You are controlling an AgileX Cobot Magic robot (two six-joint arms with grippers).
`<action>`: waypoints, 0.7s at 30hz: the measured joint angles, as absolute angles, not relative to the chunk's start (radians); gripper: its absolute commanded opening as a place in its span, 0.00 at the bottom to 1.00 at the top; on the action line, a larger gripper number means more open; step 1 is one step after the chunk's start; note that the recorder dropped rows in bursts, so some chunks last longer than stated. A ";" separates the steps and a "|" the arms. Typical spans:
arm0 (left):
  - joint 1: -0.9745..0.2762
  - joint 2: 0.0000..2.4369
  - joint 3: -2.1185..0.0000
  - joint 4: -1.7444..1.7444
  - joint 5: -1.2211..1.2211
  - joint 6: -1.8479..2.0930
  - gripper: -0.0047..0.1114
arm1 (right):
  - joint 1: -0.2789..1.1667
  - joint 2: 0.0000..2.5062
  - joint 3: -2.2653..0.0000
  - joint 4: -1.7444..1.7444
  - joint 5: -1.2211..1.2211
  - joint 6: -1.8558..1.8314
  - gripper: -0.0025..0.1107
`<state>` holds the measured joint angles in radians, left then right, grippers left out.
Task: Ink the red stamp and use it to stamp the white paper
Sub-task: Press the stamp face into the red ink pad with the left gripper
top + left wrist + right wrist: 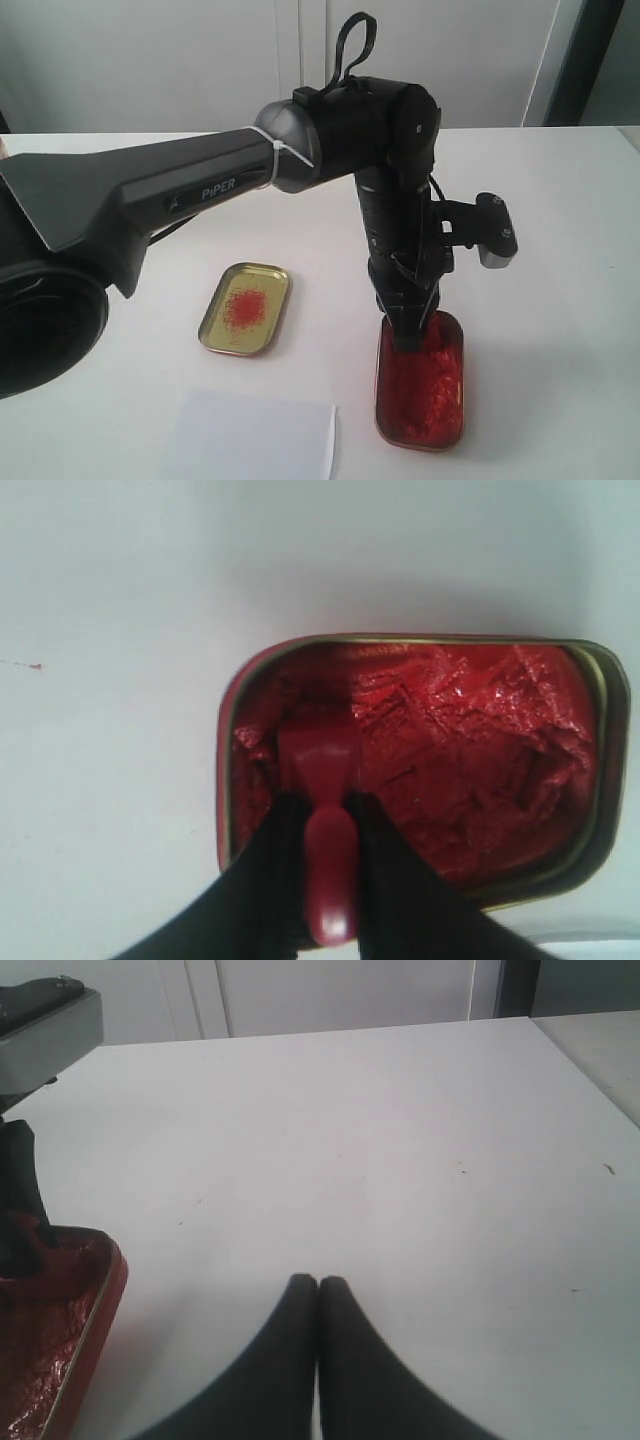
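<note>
While the left gripper (326, 815) hangs straight down over the red tin (447, 425), it's clamped on the stamp (322, 770), one black finger (265, 880) on each side of the narrow handle. The wider square base sticks out past the tips. From the left wrist view, the base looks pressed flat on the paste (470, 760), right at one short end of the tin and close to the rim. In the exterior view that's the far end of the tin, and the gripper itself pretty much hides the stamp there, so I can't make it out from that angle. The paste is lumpy and churned up all over. The gold tin (213, 325) with a red smudge in the middle sits to the left of the red one and a bit farther back, well apart from it. The paper (250, 440) lies at the near edge of the table (560, 200), left of the red tin and nearer than the gold one, plain white as far as I can see. The right gripper (318, 1288) has its tips pressed together with nothing between them, held well above the table off to the right of the red tin.
</note>
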<state>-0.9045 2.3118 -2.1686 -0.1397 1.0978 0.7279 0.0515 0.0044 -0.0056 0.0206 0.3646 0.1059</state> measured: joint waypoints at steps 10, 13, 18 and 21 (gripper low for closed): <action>-0.905 2.312 -2.169 -0.140 1.098 0.728 0.04 | 0.052 0.004 -0.006 0.021 0.365 0.106 0.02; -0.905 2.312 -2.169 -0.140 1.103 0.728 0.04 | 0.052 0.004 -0.006 0.021 0.365 0.106 0.02; -0.905 2.312 -2.169 -0.167 1.123 0.728 0.04 | 0.052 0.004 -0.006 0.021 0.365 0.106 0.02; -0.905 2.312 -2.169 -0.181 1.123 0.728 0.04 | 0.052 0.004 -0.006 0.021 0.365 0.106 0.02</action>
